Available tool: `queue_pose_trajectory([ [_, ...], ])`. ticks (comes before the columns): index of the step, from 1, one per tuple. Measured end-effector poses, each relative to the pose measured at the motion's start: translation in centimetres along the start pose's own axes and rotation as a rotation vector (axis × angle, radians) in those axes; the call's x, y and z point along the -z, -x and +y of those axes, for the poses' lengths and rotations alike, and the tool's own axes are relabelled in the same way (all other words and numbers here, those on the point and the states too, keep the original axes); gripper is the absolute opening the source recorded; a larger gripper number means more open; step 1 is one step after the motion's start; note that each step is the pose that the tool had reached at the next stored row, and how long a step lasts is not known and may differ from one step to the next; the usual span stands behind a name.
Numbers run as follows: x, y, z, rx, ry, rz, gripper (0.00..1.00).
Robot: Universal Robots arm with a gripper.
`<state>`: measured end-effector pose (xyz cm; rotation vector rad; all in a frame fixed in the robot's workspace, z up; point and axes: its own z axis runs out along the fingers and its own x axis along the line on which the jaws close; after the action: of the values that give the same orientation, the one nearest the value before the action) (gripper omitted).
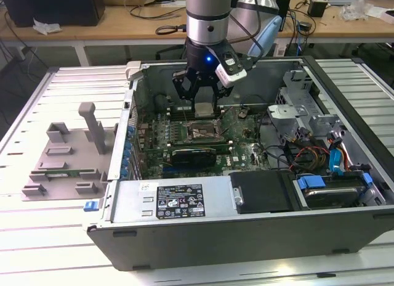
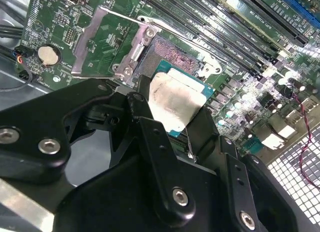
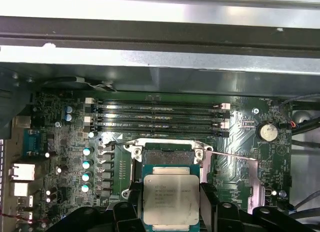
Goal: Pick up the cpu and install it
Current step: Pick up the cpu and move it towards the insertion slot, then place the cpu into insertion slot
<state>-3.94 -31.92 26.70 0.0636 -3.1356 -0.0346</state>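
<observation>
Claw (image 2: 174, 114) clenched on the cpu (image 3: 171, 199), gripping opposite edges; cpu hangs just above the open socket (image 3: 167, 154).

We count one cpu (image 3: 171, 202), one socket (image 3: 167, 154), one coin cell (image 3: 267, 132), one case (image 1: 246, 236) and four slots (image 3: 160, 112) beside that socket.

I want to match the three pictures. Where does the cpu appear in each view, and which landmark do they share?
Exterior view: the cpu is gripped by the hand, above the motherboard inside the open case.
Second wrist view: the cpu is clamped in the hand, next to the open socket.
First wrist view: the cpu is held in the hand, beside the socket.
Shared landmark: the open socket.
</observation>
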Motion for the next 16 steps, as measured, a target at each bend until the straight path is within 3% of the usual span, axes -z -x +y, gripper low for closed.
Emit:
queue_pose_trajectory([
  [13,-0.03,-0.02,0.02,0.0,0.0,0.0,0.55],
  [16,-0.04,-0.02,0.02,-0.062,0.0002,-0.0013,0.55],
])
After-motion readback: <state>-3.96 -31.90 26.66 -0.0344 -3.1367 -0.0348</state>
